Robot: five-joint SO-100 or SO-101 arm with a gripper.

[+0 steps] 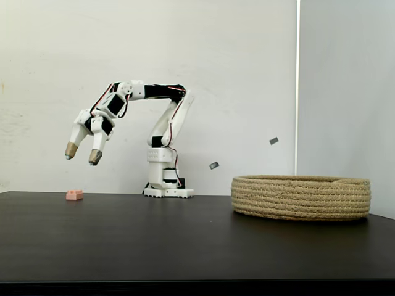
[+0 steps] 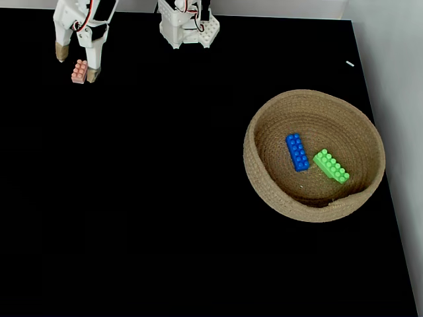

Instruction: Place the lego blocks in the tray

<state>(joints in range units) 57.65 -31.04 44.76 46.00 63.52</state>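
A pale pink lego block [image 1: 74,195] [image 2: 79,70] lies on the black table at the far left. My gripper [image 1: 83,153] [image 2: 76,63] hangs open in the air above it, fingers pointing down, nothing between them. The tray, a round woven rope basket [image 1: 301,197] [image 2: 261,178], stands on the right. Inside it lie a blue lego block [image 2: 297,152] and a green lego block [image 2: 330,166], side by side.
The arm's white base [image 1: 167,182] [image 2: 188,25] stands at the back of the table, between the pink block and the basket. A white wall rises behind. The table's right edge [image 2: 390,198] runs just beyond the basket.
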